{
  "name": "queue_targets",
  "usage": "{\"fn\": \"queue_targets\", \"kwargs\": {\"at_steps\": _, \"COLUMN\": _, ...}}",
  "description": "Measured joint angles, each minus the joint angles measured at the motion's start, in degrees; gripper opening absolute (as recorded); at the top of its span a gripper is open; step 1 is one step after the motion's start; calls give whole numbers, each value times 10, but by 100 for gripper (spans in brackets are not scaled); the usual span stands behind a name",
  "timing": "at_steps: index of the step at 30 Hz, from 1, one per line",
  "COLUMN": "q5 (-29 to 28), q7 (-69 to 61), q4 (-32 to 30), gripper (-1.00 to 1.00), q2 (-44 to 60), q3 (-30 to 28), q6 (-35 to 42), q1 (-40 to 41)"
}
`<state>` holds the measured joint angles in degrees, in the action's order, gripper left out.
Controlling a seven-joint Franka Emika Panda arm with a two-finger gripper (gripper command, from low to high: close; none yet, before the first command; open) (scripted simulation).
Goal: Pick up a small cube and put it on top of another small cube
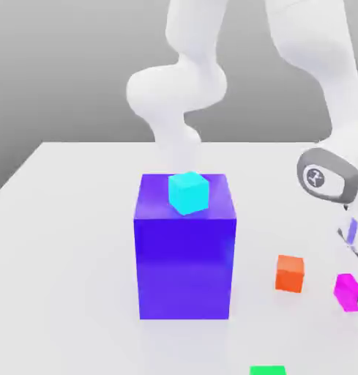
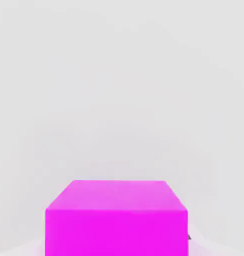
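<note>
One small cube (image 1: 348,291), magenta, sits at the worktop's (image 1: 72,242) edge on the exterior view's right, pinched in my tool (image 1: 355,282). Bare worktop separates the orange cube (image 1: 290,273) from the big blue block (image 1: 185,253), cyan cube (image 1: 189,192) atop

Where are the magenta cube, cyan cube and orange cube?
magenta cube (image 2: 116,220), hand view, front face.
cyan cube (image 1: 189,193), exterior view, middle of the cube.
orange cube (image 1: 290,274), exterior view, front face.
</note>
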<state>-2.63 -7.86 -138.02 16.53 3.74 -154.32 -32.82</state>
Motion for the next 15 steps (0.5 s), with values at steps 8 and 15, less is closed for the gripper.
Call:
{"fn": "queue_targets", "kwargs": {"at_steps": 8, "q5": 61, "q7": -40, "q4": 113, "gripper": -100, "q2": 40, "q3": -90, "q6": 72, "q1": 129}}
{"fn": "queue_targets", "kwargs": {"at_steps": 15, "q5": 69, "q7": -45, "q4": 118, "gripper": 100, "q2": 77, "q3": -88, "q6": 41, "q1": 136}}
